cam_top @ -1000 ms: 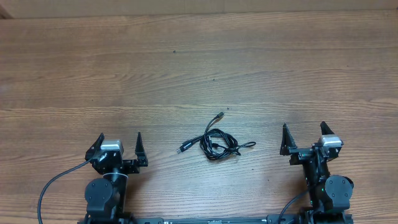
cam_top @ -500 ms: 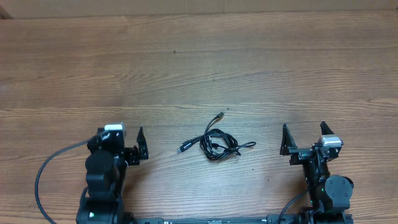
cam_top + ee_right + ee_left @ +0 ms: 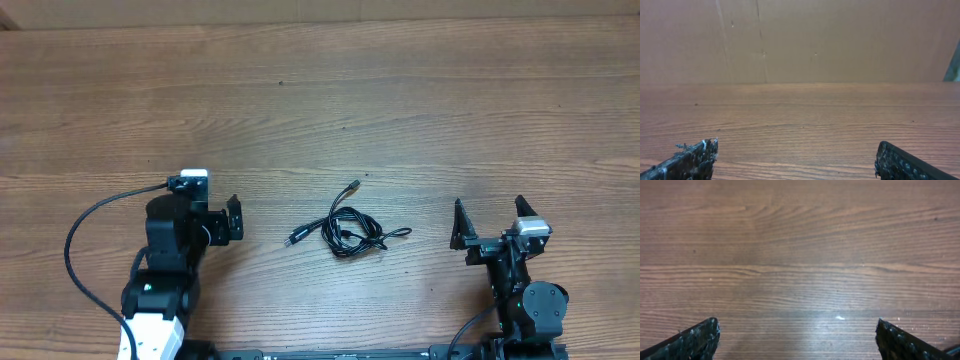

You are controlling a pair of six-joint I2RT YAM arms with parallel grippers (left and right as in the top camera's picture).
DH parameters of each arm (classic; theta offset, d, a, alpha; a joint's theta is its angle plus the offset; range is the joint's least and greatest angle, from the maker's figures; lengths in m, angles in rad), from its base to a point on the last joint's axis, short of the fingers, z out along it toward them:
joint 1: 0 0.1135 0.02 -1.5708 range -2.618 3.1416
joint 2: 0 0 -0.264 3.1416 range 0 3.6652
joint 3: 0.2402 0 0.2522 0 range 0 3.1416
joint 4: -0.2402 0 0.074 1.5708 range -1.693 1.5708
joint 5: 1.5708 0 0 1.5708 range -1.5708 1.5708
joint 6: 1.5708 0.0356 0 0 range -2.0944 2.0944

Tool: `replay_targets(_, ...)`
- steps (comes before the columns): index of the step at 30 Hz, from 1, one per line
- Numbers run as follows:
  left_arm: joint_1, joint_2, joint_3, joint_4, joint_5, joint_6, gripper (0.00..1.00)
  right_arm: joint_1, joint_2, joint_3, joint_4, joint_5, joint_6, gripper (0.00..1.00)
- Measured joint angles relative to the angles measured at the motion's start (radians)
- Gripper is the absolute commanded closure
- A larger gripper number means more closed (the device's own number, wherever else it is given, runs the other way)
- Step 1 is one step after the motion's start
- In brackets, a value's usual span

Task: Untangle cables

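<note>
Cables tangled near centre of table. Likely light, limp, snag-prone. Take loose plug end at bundle's 12 o'clock. Left gripper at its 9 o'clock, right gripper at 3 o'clock: both spread wide, empty.

Wood-grain table, plain brown wall behind

We've got a wood-grain worktop with a tiny dark speck on it, and a plain brown panel behind its far edge.
</note>
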Motion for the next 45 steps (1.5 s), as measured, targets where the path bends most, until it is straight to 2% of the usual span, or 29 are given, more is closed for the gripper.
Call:
replay_targets(22,0.0,0.249,0.156,-0.122,0.045,0.0,0.0,0.0,0.0,0.0,0.001,0.0,0.0,0.0)
replay_targets(45,0.0,0.265,0.171,-0.14,0.124,0.052,0.0,0.0,0.0,0.0,0.0,0.0,0.0,0.0)
